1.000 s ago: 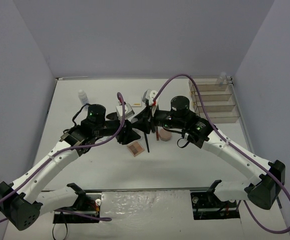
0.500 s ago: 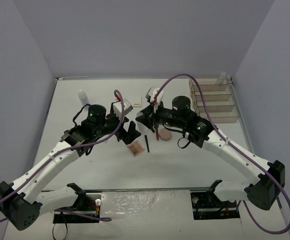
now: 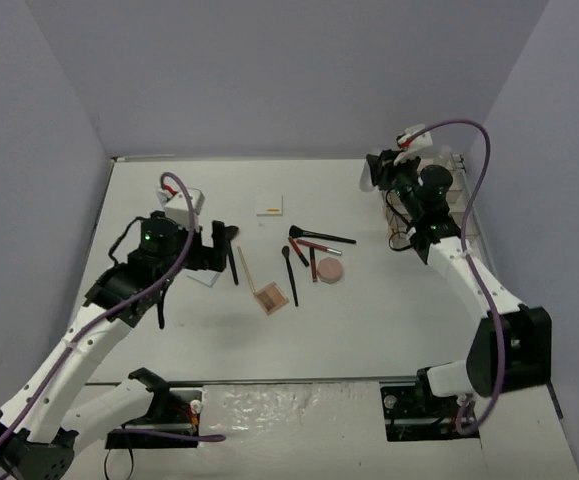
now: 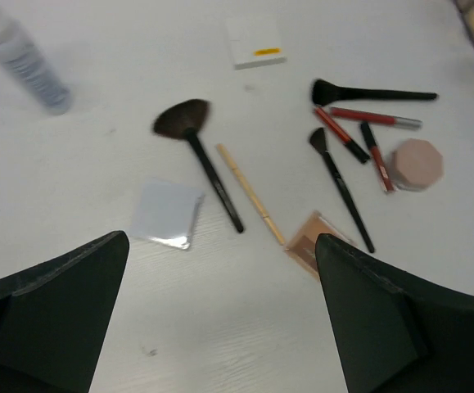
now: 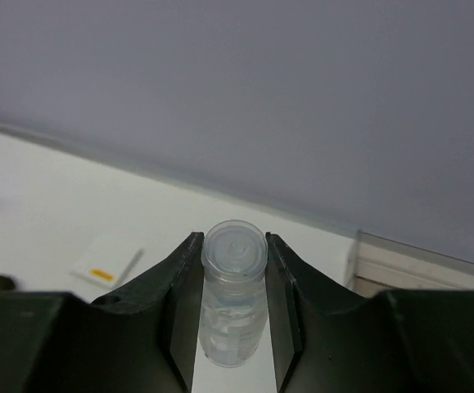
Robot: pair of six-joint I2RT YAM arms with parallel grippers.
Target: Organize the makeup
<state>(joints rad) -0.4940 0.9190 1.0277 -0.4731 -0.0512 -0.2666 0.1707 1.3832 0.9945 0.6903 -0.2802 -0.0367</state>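
Noting shift: right jaws, narrowly set and pinching a clear white-capped bottle (image 5: 234, 319) upright, now sit just beside the organizer (image 5: 417, 274) rather than well apart from it, while left jaws stand newly wide open, empty, far from it; bottle placement looks next, brushes (image 4: 212, 176) unsorted.

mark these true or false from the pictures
1. The right gripper is shut on a clear bottle. True.
2. The left gripper holds the fan brush. False: it is open and empty, and the brush lies on the table.
3. The pink compact is stacked on the fan brush. False: it lies apart from it, beside a red pencil.
4. A tan pencil lies beside the fan brush's handle. True.
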